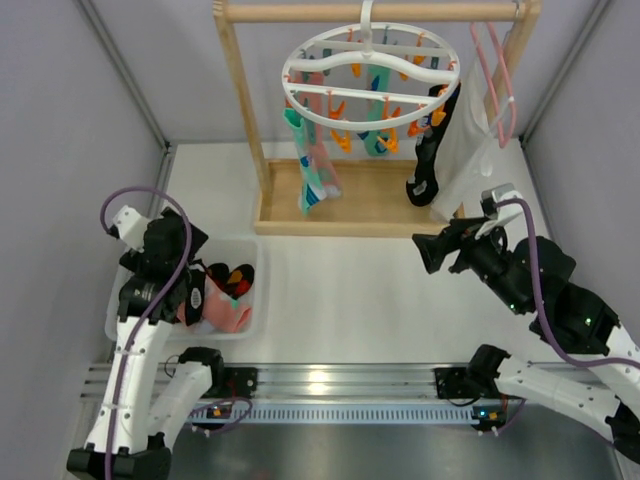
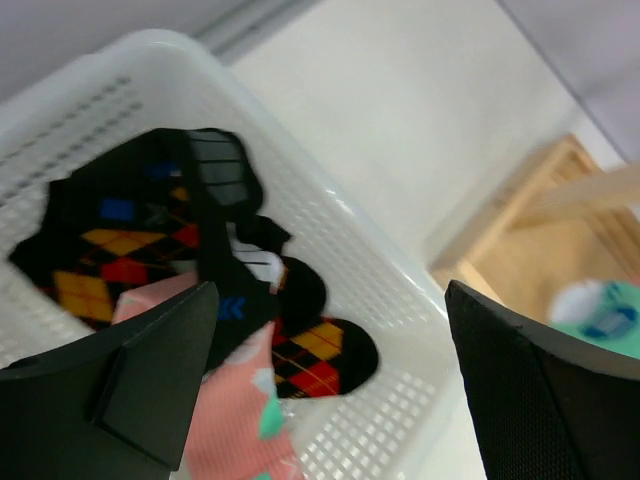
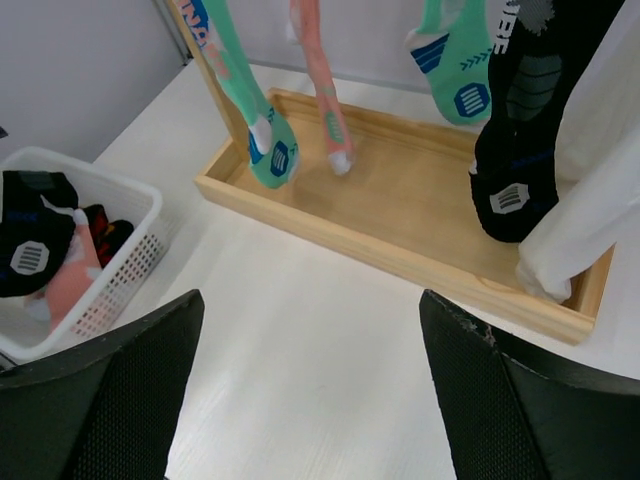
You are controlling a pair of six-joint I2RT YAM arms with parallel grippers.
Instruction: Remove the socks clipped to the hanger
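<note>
The white ring hanger point(image 1: 372, 78) hangs from the wooden rail with orange and teal clips. A teal and a pink sock point(image 1: 318, 180) hang at its left, a teal sock point(image 1: 377, 140) in the middle and a black sock point(image 1: 427, 165) at its right. They also show in the right wrist view: teal point(image 3: 250, 110), pink point(image 3: 322, 90), teal point(image 3: 458, 70), black point(image 3: 520, 130). My left gripper point(image 2: 330, 400) is open and empty over the white basket point(image 2: 400, 330), which holds argyle black socks point(image 2: 110, 260) and a pink sock point(image 2: 235, 420). My right gripper point(image 3: 310, 400) is open and empty above the table, before the rack.
The wooden rack's base tray point(image 1: 360, 205) stands at the back. A white cloth garment point(image 1: 470, 150) on a pink wire hanger point(image 1: 495, 70) hangs at the rack's right end. The basket point(image 1: 255, 290) sits at the left. Grey walls close both sides.
</note>
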